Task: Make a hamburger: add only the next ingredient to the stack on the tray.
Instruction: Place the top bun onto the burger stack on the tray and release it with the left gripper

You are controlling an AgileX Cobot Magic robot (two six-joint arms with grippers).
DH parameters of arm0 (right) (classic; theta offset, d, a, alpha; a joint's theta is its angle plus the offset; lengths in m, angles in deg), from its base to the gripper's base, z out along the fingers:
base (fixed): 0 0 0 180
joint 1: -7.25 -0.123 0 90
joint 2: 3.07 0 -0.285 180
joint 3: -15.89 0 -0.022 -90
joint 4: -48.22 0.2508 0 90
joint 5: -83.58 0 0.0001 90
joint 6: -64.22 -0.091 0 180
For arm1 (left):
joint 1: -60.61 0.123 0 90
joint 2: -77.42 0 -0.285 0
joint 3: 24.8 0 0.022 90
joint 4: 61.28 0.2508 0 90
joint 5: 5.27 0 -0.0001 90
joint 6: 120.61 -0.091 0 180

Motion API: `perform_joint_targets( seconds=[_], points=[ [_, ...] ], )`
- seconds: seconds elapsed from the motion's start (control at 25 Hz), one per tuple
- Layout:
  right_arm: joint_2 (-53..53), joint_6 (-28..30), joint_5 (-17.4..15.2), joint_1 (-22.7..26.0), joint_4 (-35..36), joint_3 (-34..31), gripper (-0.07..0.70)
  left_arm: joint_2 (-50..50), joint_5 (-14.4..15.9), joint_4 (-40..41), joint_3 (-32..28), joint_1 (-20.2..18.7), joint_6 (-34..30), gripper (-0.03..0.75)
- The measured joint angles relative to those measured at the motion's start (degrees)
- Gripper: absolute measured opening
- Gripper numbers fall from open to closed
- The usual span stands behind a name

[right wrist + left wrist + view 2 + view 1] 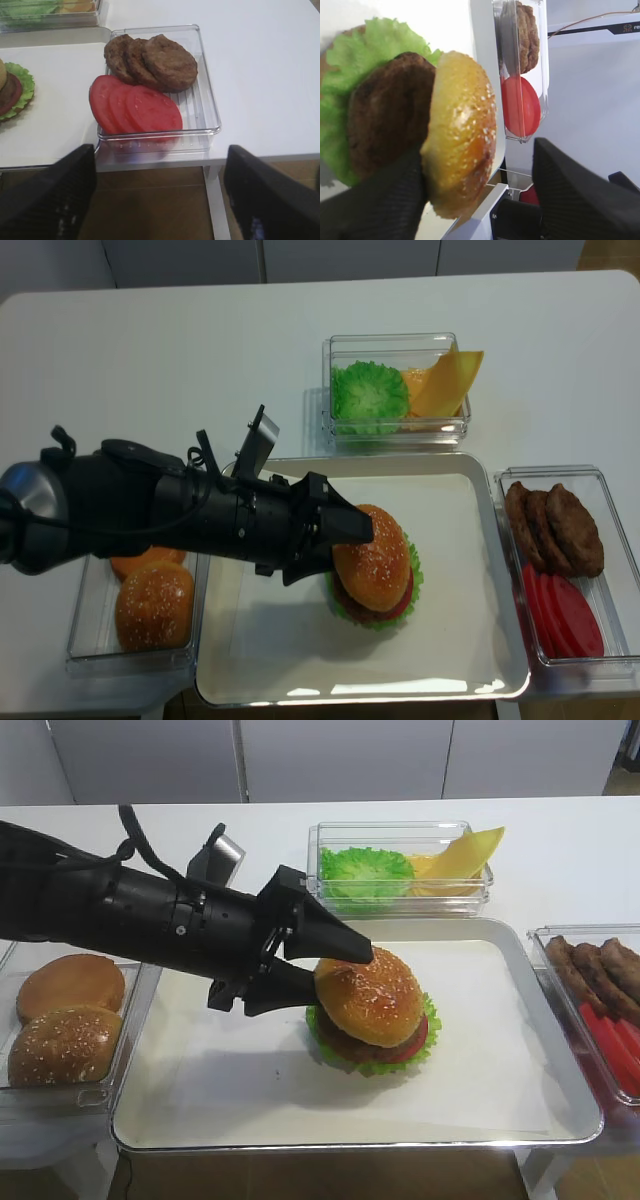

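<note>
Bun top (368,997), golden and seeded, sits on the stack (372,1042) of lettuce, tomato and patty in the middle of the metal tray (200,1120), leaning a little toward the left arm. The left gripper (322,972) reaches in from the left with its jaws apart, one finger above the bun's near edge and one below it. In the left wrist view the lower finger (380,200) looks to be touching the bun's rim while the other stands well clear, so the grip seems released, not clamped.

The right gripper (159,195) hangs beyond the counter edge near the tub of patties and tomato slices (160,82), jaws wide apart and holding nothing.

The risk from here, as I judge it, lies in the pull-back. The bun is not square on the patty (390,112): the wrist view shows it overhanging toward the jaws. If the arm draws away with the lower finger pressed to the rim, it may drag the bun off the pile or tip it onto the white paper. A lift that catches the upper finger on the dome could do the same. The lettuce frill (430,1015) gives a soft, uneven seat, so even a light nudge might slide the whole stack. Two other buns (65,1025) wait in the tub at left, well apart from all this.
</note>
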Motion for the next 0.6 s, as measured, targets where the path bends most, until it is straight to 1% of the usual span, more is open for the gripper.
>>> perform_joint_targets(
  seconds=[0.16, 0.24, 0.32, 0.4, 0.6],
  points=[
    [0.0, 0.0, 0.0, 0.0, 0.0, 0.0, 0.608, 0.0, -0.2, 0.6, 0.0, 0.0, -1.0, 0.53],
    [0.0, 0.0, 0.0, 0.0, 0.0, 0.0, 0.608, 0.0, -0.8, 1.4, 0.0, 0.0, -1.2, 0.572],
    [0.0, 0.0, 0.0, 0.0, 0.0, 0.0, 0.608, 0.0, -1.4, 1.4, 0.0, 0.0, -1.2, 0.596],
    [0.0, 0.0, 0.0, 0.0, 0.0, 0.0, 0.608, 0.0, -2.3, 1.4, 0.0, 0.0, -2.3, 0.612],
    [0.0, 0.0, 0.0, 0.0, 0.0, 0.0, 0.608, 0.0, -4.9, 1.4, 0.0, 0.0, -3.0, 0.619]
  ],
)
